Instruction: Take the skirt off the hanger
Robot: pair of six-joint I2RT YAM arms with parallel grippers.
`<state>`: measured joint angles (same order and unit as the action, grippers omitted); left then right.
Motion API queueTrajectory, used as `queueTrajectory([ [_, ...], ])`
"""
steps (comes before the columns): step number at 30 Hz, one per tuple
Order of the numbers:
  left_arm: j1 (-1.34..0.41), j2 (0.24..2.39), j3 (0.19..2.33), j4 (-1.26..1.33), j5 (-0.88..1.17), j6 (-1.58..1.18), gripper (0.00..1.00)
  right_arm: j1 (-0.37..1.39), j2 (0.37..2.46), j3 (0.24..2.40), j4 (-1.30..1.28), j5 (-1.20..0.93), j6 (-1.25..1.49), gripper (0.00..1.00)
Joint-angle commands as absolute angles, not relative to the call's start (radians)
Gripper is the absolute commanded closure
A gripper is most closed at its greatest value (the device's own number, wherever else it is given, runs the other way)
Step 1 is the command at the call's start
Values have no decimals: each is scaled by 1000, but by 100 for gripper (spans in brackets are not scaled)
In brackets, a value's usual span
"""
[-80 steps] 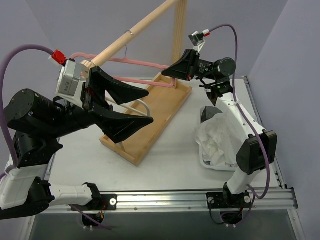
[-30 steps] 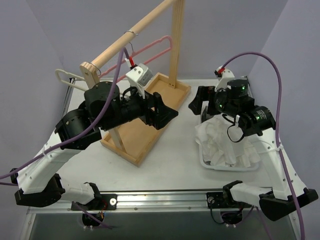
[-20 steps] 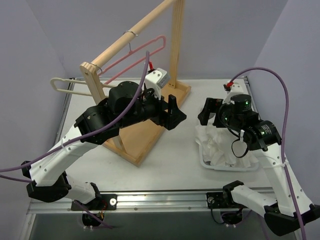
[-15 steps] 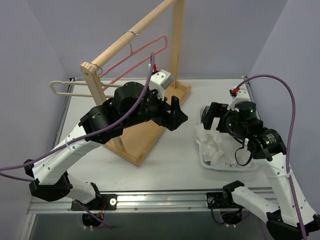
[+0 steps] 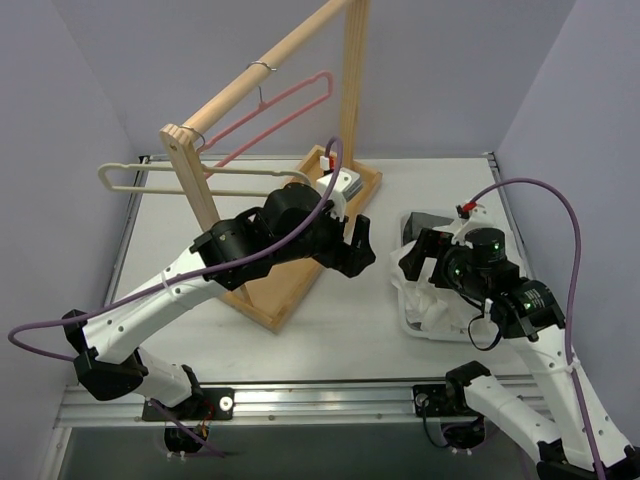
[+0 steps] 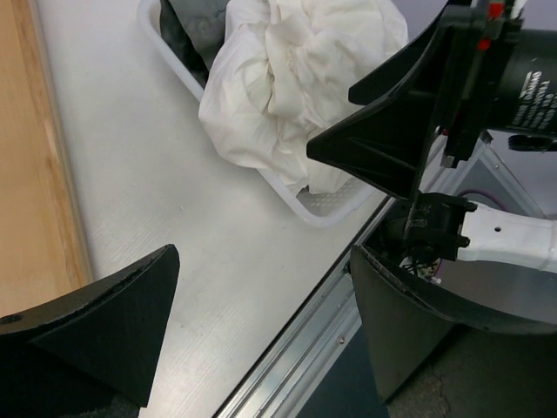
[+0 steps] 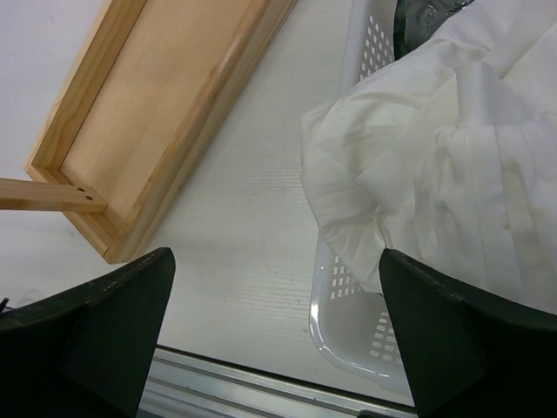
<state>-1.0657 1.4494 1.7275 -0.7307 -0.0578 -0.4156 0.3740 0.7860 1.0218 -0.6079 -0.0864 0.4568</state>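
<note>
Both spread wide and gripping nothing, the left gripper (image 6: 263,254) and right gripper (image 7: 277,257) hang above the table (image 7: 261,200). Upper right in the right wrist view, the white skirt (image 7: 452,157) lies crumpled in a basket (image 7: 344,324), well apart from the pink hanger (image 5: 329,84).

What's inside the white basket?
A crumpled white cloth fills the white basket and spills over its rim. A dark grey item peeks out at the far end. Whatever lies beneath the cloth is covered.

2 hangers (image 5: 327,84), 1 rack (image 5: 260,62), 1 basket (image 7: 348,322), maybe 2 garments (image 7: 452,157).
</note>
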Motion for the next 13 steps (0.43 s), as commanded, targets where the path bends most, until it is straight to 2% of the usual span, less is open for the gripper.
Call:
queueTrajectory([
  [1, -1069, 1413, 1694, -672, -72, -437, 11, 379, 770, 1003, -561, -104, 489, 0],
  [13, -1069, 1341, 1523, -603, -54, -453, 10, 379, 697, 940, -542, -80, 503, 0],
])
